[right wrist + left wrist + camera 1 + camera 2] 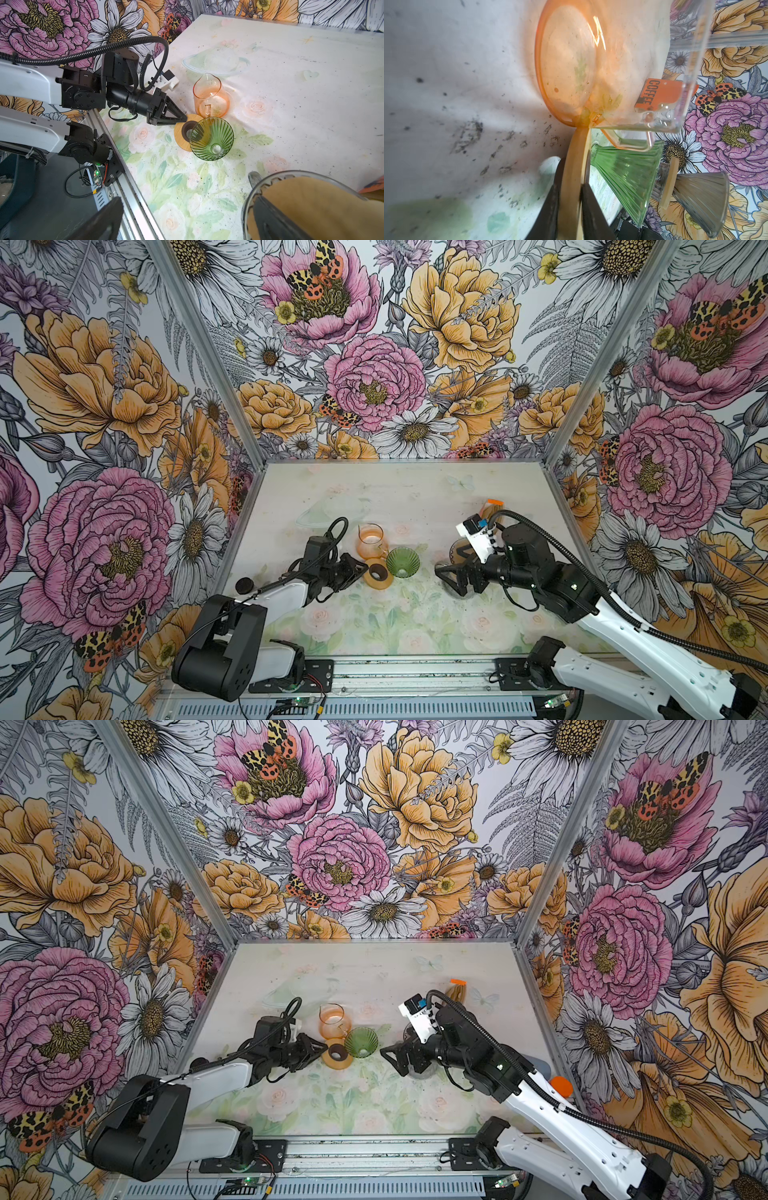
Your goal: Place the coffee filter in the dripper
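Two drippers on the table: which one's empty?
The green ribbed dripper, beside the wooden ring in the left gripper: bare inside. The clear dripper near the right gripper has brown filter paper in it.

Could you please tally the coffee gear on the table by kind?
Glass drippers: 2, the green dripper and the grey dripper
Orange glass carafe: 1
Wooden rings: 2
Filter pack with an orange COFFEE label: 1
Brown paper filter, inside the grey dripper: 1
Total: at least 7

Left end effector (324, 1048) at wooden ring (342, 1061), green dripper (360, 1042) beside, orange carafe (331, 1021) behind.
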You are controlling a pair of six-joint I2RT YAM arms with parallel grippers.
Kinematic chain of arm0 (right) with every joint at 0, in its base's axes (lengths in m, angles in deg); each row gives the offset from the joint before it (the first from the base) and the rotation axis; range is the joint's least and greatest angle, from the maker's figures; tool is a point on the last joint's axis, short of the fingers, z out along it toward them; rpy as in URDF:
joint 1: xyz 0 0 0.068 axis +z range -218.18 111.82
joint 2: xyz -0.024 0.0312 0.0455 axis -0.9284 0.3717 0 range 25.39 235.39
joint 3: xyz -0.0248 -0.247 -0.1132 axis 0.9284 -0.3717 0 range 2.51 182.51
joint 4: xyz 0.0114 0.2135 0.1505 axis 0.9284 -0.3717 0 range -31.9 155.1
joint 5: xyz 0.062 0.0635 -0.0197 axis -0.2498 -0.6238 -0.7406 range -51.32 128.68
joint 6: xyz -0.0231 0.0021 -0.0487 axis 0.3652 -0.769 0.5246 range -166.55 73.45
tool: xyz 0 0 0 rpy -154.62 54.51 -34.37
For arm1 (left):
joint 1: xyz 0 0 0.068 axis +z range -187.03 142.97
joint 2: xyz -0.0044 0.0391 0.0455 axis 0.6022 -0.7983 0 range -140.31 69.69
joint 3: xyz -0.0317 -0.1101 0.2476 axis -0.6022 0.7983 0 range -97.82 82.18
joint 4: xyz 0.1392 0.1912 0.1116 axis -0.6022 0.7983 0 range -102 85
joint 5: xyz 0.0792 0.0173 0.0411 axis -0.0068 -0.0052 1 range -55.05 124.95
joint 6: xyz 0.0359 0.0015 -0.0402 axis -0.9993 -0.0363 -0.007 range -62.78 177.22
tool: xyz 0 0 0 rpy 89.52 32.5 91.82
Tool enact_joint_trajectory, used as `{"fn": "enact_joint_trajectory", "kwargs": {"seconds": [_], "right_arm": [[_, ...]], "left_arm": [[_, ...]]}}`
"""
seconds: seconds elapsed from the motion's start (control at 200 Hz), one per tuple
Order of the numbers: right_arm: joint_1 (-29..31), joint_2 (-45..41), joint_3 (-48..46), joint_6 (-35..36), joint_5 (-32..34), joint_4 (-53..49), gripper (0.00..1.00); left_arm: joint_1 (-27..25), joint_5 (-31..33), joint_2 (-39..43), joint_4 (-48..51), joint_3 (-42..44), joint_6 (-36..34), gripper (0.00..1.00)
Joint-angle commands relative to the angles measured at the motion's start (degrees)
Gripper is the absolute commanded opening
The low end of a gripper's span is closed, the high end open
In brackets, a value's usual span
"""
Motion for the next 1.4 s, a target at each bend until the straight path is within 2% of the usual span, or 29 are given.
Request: {"fn": "enact_joint_trajectory", "kwargs": {"seconds": [0.0, 0.15, 0.405, 0.54, 0.741, 0.976, 1.221, 1.396], "right_arm": [[-0.54, -0.38, 0.78, -0.19, -0.34, 1.21, 0.99], [-0.49, -0.56, 0.68, -0.17, -0.14, 1.22, 0.99], [-0.49, -0.14, 0.81, -0.13, 0.01, 1.25, 1.0], [-0.49, 0.09, 1.01, -0.02, 0.06, 1.32, 0.99], [-0.49, -0.05, 0.65, -0.05, 0.21, 1.31, 0.99], [-0.54, -0.19, 0.23, -0.2, 0.31, 1.27, 0.99], [-0.58, -0.79, 0.08, -0.17, 0.65, 1.32, 1.0], [-0.58, -0.6, 0.18, -0.34, 0.48, 1.32, 0.99]], "left_arm": [[-0.66, 0.09, 1.03, -1.14, -0.64, -0.61, 0.21], [-0.77, 1.58, 4.01, 3.72, -2.03, -2.49, 0.18], [-1.47, 9.56, 10.66, 26.81, -10.23, -11.23, 0.16], [-2.96, 13.22, 10.24, 34.83, -14.26, -14.21, 0.16], [-8.14, 24.26, 7.33, 46.44, -22.34, -17.81, 0.16], [-14.61, 34.79, 2.93, 53.74, -29.27, -17.72, 0.15], [-18.82, 45.4, 0.82, 53.9, -30.32, -14.59, 0.14], [-20.46, 48.61, -0.14, 53.92, -30.26, -13.11, 0.13]]}}
